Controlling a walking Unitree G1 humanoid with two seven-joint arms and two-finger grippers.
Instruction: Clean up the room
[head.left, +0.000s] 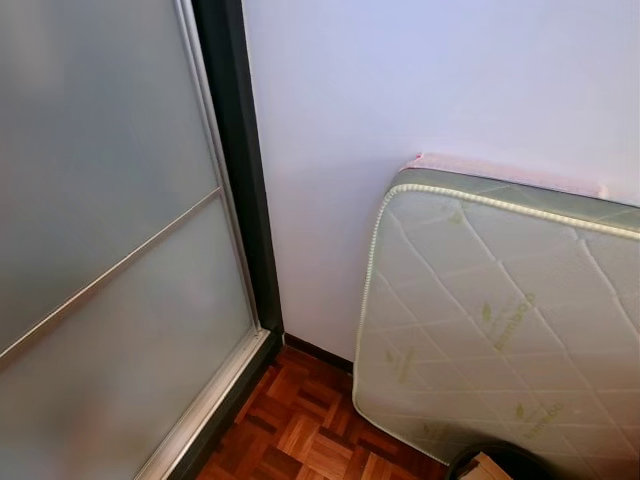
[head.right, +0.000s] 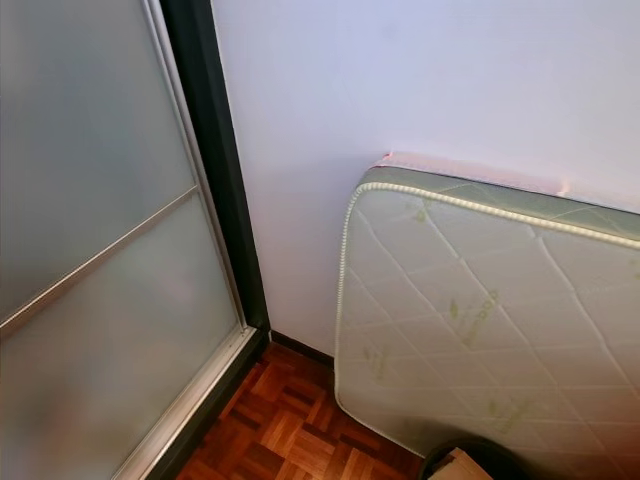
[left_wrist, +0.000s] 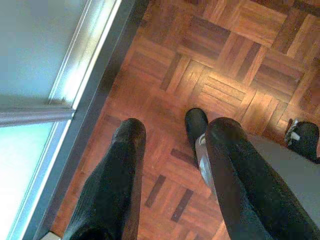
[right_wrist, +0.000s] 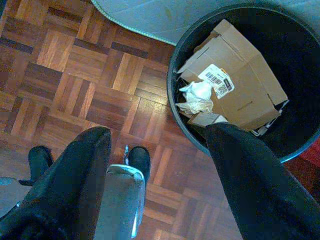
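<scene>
From the head views, a mattress (head.left: 500, 320) leans on the wall beside a glass door (head.left: 110, 250); turning carelessly could tip it. In the left wrist view, the left gripper (left_wrist: 170, 145) hangs spread, empty, over parquet (left_wrist: 225, 60). In the right wrist view, the right gripper (right_wrist: 160, 150), spread and empty, hangs by the bin (right_wrist: 300, 90) holding a box (right_wrist: 240, 85) and paper (right_wrist: 197, 97); a swing could topple it.

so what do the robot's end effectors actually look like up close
Each has two long, thick black fingers with a matte, slightly textured surface, tapering to rounded tips: the left end effector and the right end effector look alike. No cables or markings show on them.
</scene>
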